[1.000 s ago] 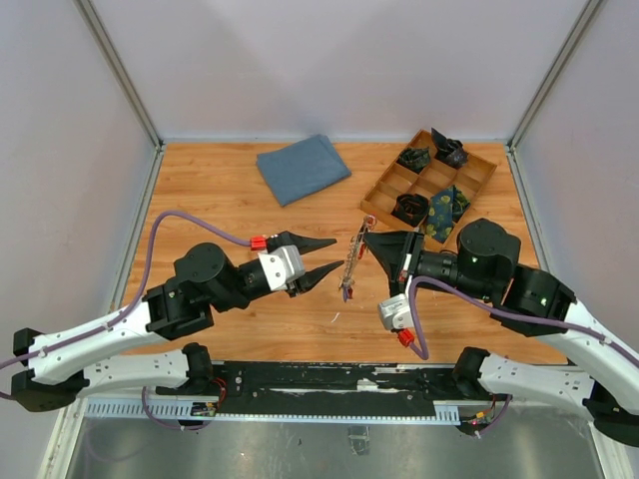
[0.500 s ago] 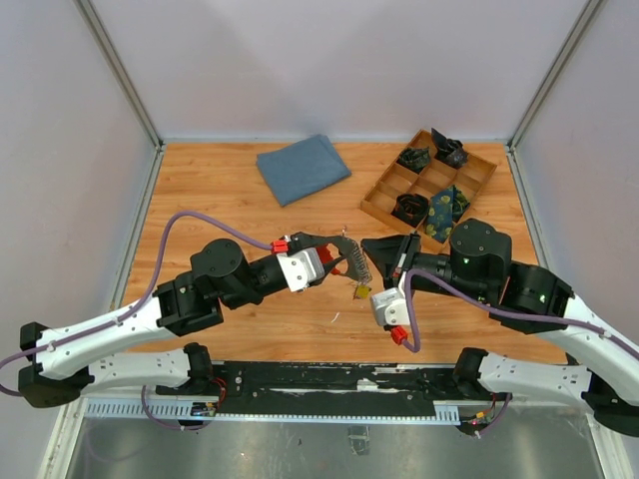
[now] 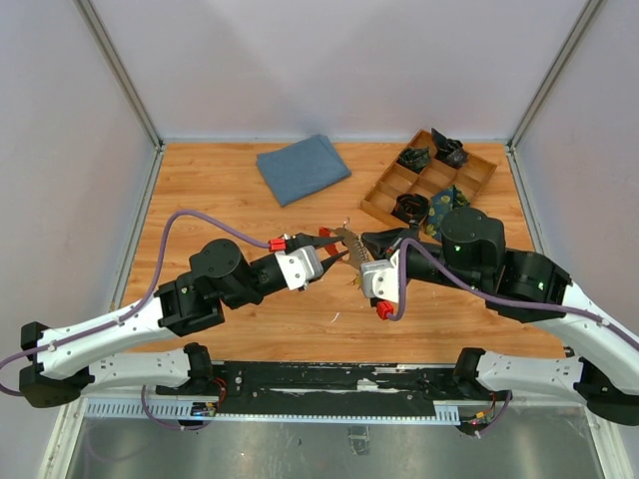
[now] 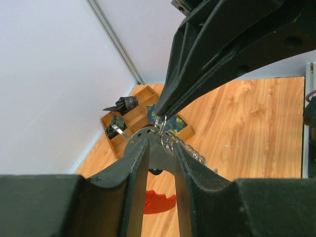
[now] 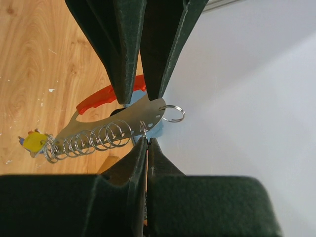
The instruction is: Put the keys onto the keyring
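Just beyond the right gripper (image 5: 146,143), clenched on a thin wire ring (left gripper's (image 4: 160,142) hold unclear), a divided wooden tray (image 3: 385,182) sits on the orange-brown wooden table (image 3: 220,210).

Two grippers, left (image 4: 160,143) and right (image 5: 147,145). One red keyring (image 5: 106,96). One flat silver key blade (image 5: 116,121) carrying wire rings (image 5: 98,136), too overlapped to count. One yellow tag (image 5: 32,142). One blue cloth (image 3: 303,168). One wooden compartment tray (image 3: 384,185) with four dark bundles (image 3: 414,158) visible.

I'm running white link shells (image 3: 100,342), black joint housings (image 3: 215,271), purple cables (image 3: 186,214) looping off both arms, red connectors (image 3: 283,242), and tapered matte-black fingers (image 4: 133,177).
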Motion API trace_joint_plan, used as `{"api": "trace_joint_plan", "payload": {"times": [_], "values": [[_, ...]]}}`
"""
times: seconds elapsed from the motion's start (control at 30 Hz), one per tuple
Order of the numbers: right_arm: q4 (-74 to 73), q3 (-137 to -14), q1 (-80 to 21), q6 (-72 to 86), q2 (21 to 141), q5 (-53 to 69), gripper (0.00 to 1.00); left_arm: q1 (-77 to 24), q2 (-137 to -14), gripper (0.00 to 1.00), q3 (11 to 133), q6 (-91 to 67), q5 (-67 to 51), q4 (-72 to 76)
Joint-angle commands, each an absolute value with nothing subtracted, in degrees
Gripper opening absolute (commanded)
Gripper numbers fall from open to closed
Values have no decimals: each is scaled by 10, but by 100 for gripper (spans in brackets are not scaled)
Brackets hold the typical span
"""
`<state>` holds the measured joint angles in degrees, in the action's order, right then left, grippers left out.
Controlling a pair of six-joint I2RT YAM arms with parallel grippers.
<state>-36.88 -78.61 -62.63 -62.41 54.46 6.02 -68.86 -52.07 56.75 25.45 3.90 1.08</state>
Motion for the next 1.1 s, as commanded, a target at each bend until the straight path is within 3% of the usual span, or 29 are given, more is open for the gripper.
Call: {"api": "trace_joint_plan", "payload": {"times": [0.0,0.67,1.07], "values": [[-377,-818,-635,-567,544,77,0,-692,-524,33,562,256,55,49],[-369,-813,-635,-538,547,109,0,-693,-552,33,564,262,40,47],[-368,-810,-640,-537,547,118,0,-693,-563,14,570,265,41,47]]}}
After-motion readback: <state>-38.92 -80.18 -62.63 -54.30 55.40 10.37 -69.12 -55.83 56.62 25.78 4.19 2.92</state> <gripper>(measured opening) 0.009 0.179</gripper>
